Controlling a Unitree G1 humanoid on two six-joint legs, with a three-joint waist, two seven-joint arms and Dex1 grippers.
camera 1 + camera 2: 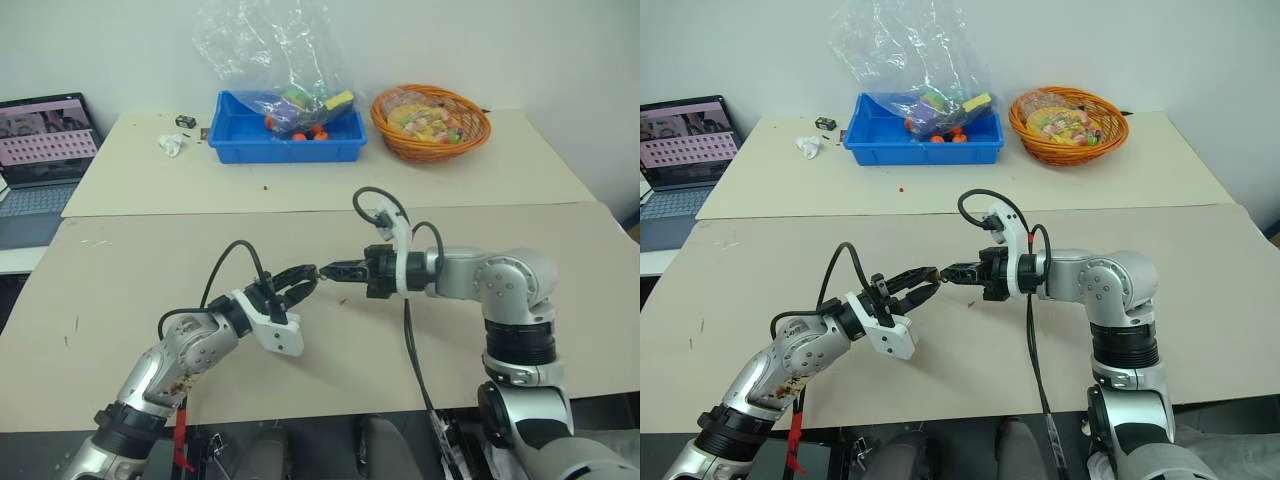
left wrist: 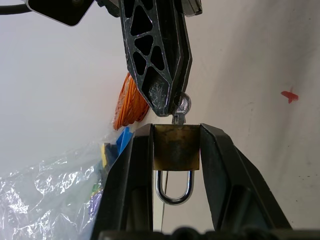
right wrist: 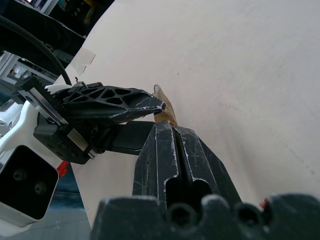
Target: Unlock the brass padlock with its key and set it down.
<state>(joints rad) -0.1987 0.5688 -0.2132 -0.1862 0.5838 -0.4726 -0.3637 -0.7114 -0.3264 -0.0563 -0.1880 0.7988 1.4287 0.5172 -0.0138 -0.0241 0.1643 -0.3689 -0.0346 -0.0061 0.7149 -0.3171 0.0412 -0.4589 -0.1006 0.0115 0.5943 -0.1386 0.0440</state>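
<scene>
The brass padlock [image 2: 176, 147] hangs above the table, clamped between the two fingers of my left gripper [image 1: 311, 276], its silvery shackle [image 2: 174, 192] pointing back toward the wrist. The key [image 2: 181, 109] sticks out of the padlock's far end. My right gripper [image 1: 324, 269] comes in from the right, level with the left one, and is shut on the key's head, with its fingers pressed together in the right wrist view. Only a sliver of the padlock [image 3: 165, 106] shows beyond the right gripper [image 3: 169, 125] there.
At the back stand a blue bin [image 1: 285, 152] of toys under a clear plastic bag [image 1: 270, 50], and an orange basket [image 1: 482, 128]. A laptop [image 1: 40, 150] sits at the far left. Small red crumbs [image 1: 343, 300] lie on the table below the grippers.
</scene>
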